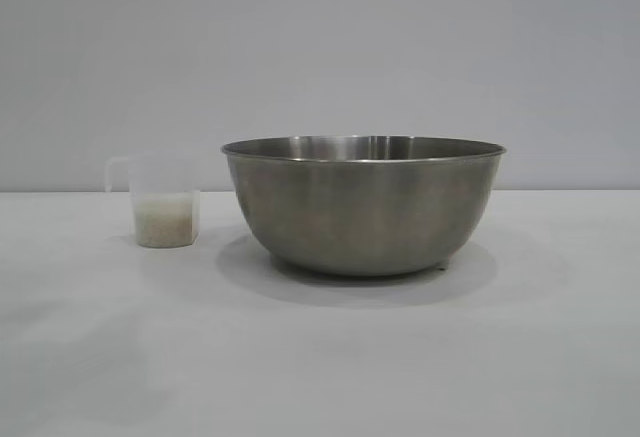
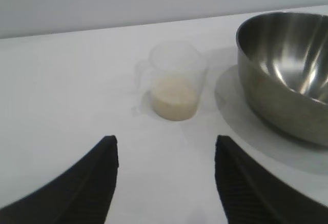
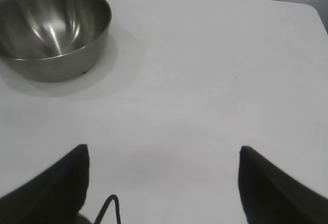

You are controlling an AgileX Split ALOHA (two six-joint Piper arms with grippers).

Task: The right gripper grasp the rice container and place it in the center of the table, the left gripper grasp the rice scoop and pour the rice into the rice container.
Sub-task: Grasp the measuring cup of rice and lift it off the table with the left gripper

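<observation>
On the white table [image 1: 320, 357] we see the rice container [image 1: 363, 204] standing upright near the middle of the exterior view, with the rice scoop [image 1: 163, 201] upright to its left, near it but not touching. We find the rice [image 1: 163, 221] filling the lower part of the scoop as a pale cream mass; the scoop's handle points away from the bowl. From the level exterior view we cannot look into the bowl, yet both wrist views show its inside as bare, shiny steel. Neither arm appears in the exterior view. In the left wrist view we see the left gripper [image 2: 165, 178] with its dark fingers spread wide, holding nothing, above the table short of the scoop, the bowl off to one side. In the right wrist view the right gripper [image 3: 163, 183] is likewise spread wide and holding nothing, well apart from the bowl; the scoop does not show there.
</observation>
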